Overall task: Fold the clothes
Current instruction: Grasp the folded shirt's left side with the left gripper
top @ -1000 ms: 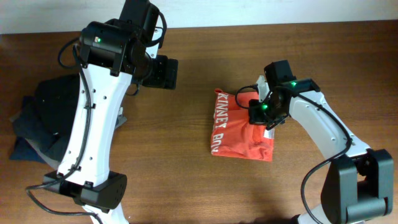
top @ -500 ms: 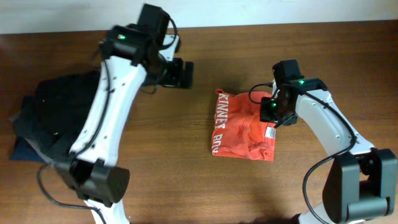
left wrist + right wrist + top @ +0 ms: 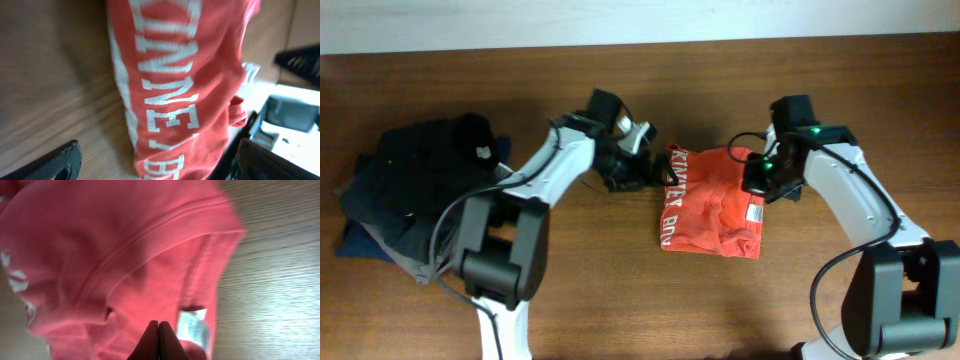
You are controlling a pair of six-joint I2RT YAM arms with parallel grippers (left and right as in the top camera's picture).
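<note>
In my right wrist view my right gripper (image 3: pixel 159 339) sits at the bottom centre of the frame with its two fingers pressed together, no gap between them, their tips above the red-orange T-shirt (image 3: pixel 125 255) – whether any cloth is caught between them I cannot tell. Just right of the tips is the white neck label (image 3: pixel 192 322), beside a ribbed seam that curves toward the upper right. In my left wrist view my left gripper (image 3: pixel 160 167) is spread wide, one dark finger in the lower left corner and the other in the lower right, holding nothing; the shirt's band of white lettering (image 3: pixel 165 85) runs up the middle of the frame from between them. From overhead, the shirt (image 3: pixel 710 215) lies bunched into a rough rectangle on the wooden table (image 3: pixel 620 290), right of centre. My left gripper (image 3: pixel 655 172) is just beside its upper left corner and my right gripper (image 3: pixel 752 185) over its upper right edge. Well apart, at the left edge of the frame, is a pile of dark garments (image 3: pixel 410 190).
</note>
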